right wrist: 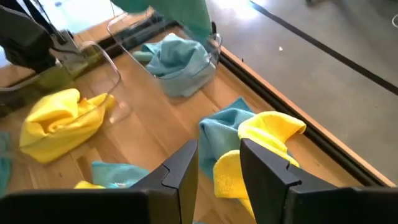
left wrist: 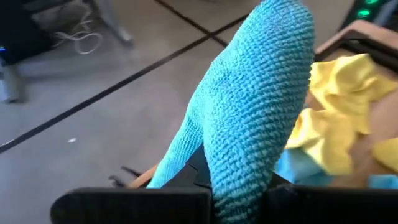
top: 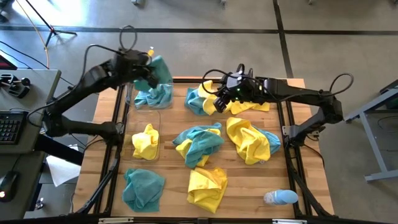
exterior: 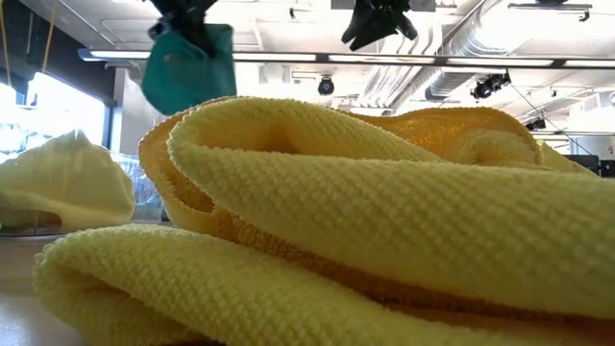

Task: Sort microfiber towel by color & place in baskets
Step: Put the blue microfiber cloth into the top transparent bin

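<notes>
My left gripper (top: 146, 67) is shut on a teal towel (top: 161, 70) above the far-left basket (top: 130, 99), which holds more teal towels (top: 153, 96). The near-left basket (top: 157, 121) holds a yellow towel (top: 145, 142). My right gripper (top: 217, 101) is open and empty, high above a mixed yellow and teal pile (top: 202, 99) at the table's far middle; in the right wrist view its fingers (right wrist: 186, 165) stand over a teal and a yellow towel (right wrist: 267, 134). In the low view, the teal towel (exterior: 187, 62) hangs under my left gripper. My left gripper pinches a bunched part of the teal towel (left wrist: 242, 180) between its two fingers; the gripper body hides the exact place. The towel is lifted clear, hanging slack below the gripper (exterior: 183, 19) over the far-left basket.
Loose towels lie on the wooden table: a teal-and-yellow heap (top: 199, 144) in the middle, a yellow-and-teal heap (top: 250, 140) to its right, a teal one (top: 143, 188) near left, a yellow one (top: 207, 186) near middle. A pale blue-and-white object (top: 280, 198) lies near right. Black rails (top: 289, 155) edge the table.
</notes>
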You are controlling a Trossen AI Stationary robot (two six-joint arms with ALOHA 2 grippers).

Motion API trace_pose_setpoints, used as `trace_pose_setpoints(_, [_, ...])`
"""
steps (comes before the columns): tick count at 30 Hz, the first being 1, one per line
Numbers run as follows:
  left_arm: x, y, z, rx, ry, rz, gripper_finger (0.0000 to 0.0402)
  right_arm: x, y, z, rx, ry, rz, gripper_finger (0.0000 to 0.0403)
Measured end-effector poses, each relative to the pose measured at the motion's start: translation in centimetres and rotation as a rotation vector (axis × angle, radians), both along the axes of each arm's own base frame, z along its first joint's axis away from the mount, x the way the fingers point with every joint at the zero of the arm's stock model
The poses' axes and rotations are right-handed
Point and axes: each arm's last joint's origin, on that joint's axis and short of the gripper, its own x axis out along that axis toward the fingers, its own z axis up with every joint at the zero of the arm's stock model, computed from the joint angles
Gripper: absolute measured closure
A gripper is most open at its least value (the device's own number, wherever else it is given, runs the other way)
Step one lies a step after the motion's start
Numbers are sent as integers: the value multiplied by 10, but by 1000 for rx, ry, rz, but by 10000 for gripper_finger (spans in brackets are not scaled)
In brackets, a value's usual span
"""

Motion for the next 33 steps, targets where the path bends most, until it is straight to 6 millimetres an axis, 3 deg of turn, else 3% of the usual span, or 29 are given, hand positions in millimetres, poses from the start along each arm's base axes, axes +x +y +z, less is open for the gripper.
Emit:
trace_pose_setpoints(5, [-18,5,-1,-25,42,70,401,13,-3,-15,0,53,-11,288])
trace_pose_setpoints(12, [-19,16,-31,-202,150,154,401,29,-5,-38,33,119,-23,288])
trace_pose_setpoints(23, [14,49,-113,-340,125,113,401,34,-3,-45,89,118,-43,288])
trace_pose_setpoints(33, [0,63,-179,-475,10,369,401,33,19,-49,120,169,-16,288])
